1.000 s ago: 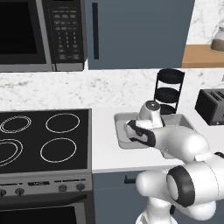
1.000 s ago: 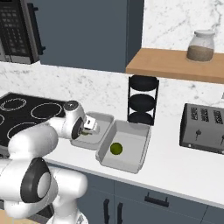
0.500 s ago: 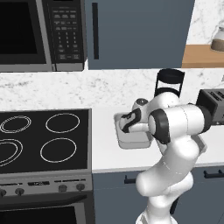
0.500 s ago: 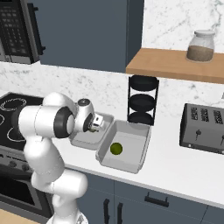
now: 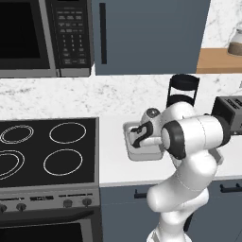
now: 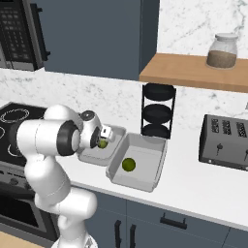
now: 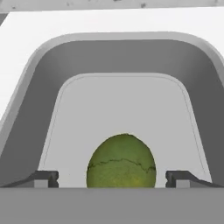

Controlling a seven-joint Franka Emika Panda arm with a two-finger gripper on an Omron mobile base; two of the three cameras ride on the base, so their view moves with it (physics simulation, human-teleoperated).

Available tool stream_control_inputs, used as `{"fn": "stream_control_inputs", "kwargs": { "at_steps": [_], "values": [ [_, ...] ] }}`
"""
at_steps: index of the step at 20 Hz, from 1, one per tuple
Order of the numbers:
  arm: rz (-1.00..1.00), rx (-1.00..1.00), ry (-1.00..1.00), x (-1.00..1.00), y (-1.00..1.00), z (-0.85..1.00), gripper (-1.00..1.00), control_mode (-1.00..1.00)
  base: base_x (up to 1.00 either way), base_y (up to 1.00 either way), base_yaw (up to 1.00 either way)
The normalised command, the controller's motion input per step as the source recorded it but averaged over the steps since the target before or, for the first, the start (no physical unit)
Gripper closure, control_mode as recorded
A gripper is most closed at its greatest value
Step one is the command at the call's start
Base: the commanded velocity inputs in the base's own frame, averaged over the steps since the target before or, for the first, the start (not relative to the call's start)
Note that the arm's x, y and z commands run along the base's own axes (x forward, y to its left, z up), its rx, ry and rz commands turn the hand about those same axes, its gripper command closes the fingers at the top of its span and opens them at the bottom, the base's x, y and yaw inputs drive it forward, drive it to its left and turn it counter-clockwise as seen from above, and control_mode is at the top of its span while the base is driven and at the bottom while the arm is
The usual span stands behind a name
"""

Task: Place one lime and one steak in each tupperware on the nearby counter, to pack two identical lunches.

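The lime (image 7: pixel 121 161) shows a dull, pebbled green rind, faintly cracked. The small tupperware (image 7: pixel 118 57) around it looks like smooth matt grey plastic, and the larger tupperware (image 6: pixel 154 160) has the same plain finish. The counter (image 6: pixel 193 186) reads as flat, smooth white. Behind it the backsplash (image 5: pixel 56 92) is veined marble. The shelf (image 6: pixel 193 72) is warm matt wood, the jar (image 6: pixel 223 50) on it clear glass. The toaster (image 6: pixel 226 140) looks dark brushed metal, the round rack (image 6: pixel 157 110) matt black.
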Motion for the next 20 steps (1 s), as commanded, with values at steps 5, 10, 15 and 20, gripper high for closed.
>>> {"fn": "stream_control_inputs", "kwargs": {
  "at_steps": [5,10,15,20],
  "values": [
    [0.0,-0.01,0.0,-0.23,0.01,1.0,-1.0,-1.0,0.0,0.0,0.0],
    [0.0,0.0,-0.01,-1.0,-0.03,0.94,-1.0,-1.0,0.0,0.0,0.0],
    [0.0,0.0,-0.02,-1.0,-0.1,0.87,-1.0,-1.0,0.0,0.0,0.0],
    [0.0,-0.01,0.0,-0.96,0.0,0.81,-1.0,-1.0,0.0,0.0,0.0]
  ]
}}
